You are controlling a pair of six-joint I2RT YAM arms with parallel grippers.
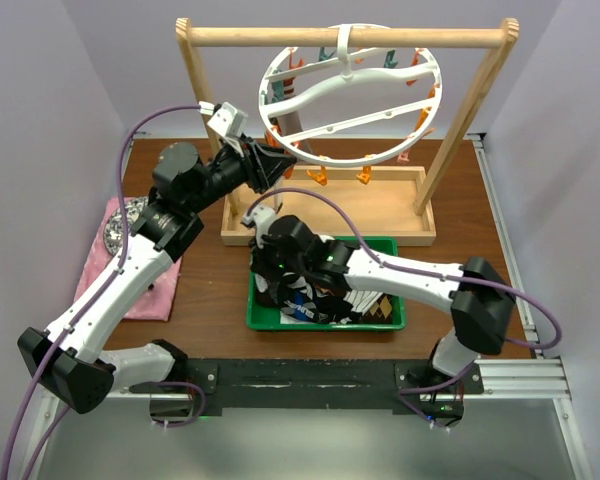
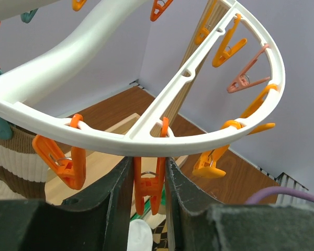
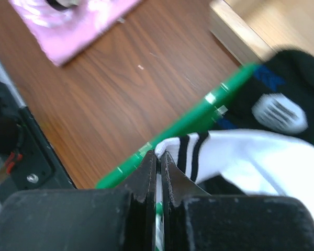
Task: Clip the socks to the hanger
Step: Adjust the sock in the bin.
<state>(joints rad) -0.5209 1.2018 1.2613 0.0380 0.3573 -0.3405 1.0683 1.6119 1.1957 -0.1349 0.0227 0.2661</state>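
Observation:
The white hanger (image 1: pixel 360 121) hangs by its hook from a wooden bar. My left gripper (image 1: pixel 280 165) reaches up to its lower rim (image 2: pixel 94 138). In the left wrist view the left gripper (image 2: pixel 149 159) is shut on an orange peg (image 2: pixel 149 180), squeezed between both fingers. A brown-and-cream sock (image 2: pixel 10 157) hangs at the left under a teal peg. My right gripper (image 1: pixel 270 285) is raised over the left edge of the green tray (image 1: pixel 320 324), where more socks (image 1: pixel 350 305) lie. In its wrist view the right gripper (image 3: pixel 158 154) is shut on the cuff of a white, black-striped sock (image 3: pixel 235 151). A black sock (image 3: pixel 288 89) lies behind.
The light wooden frame (image 1: pixel 345 37) stands on its base board (image 1: pixel 380 205) behind the tray. A pink cloth (image 1: pixel 140 270) with a glittery object (image 1: pixel 125 225) lies at the left of the brown table. Walls close in on both sides.

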